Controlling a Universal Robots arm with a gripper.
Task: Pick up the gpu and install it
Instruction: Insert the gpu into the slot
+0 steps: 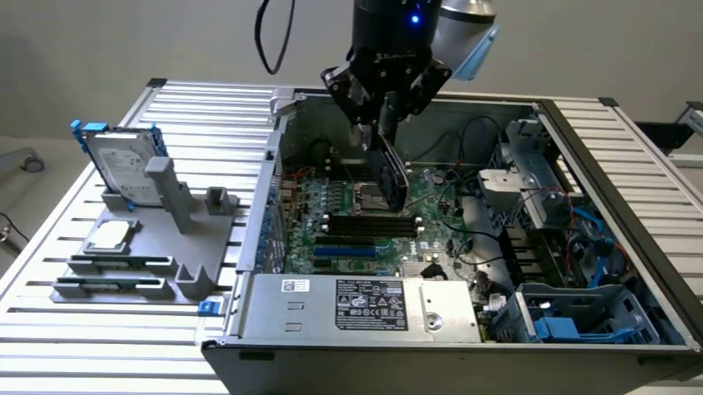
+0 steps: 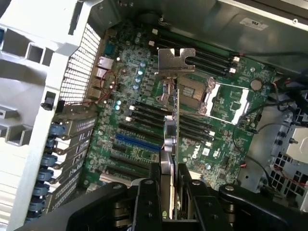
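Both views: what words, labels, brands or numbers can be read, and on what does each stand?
Nothing reads for certain.
White lettering on the gripper: blurred.
Label on the power supply: too small.
Sticker on the case: too small.
White print on the motherboard: blurred.
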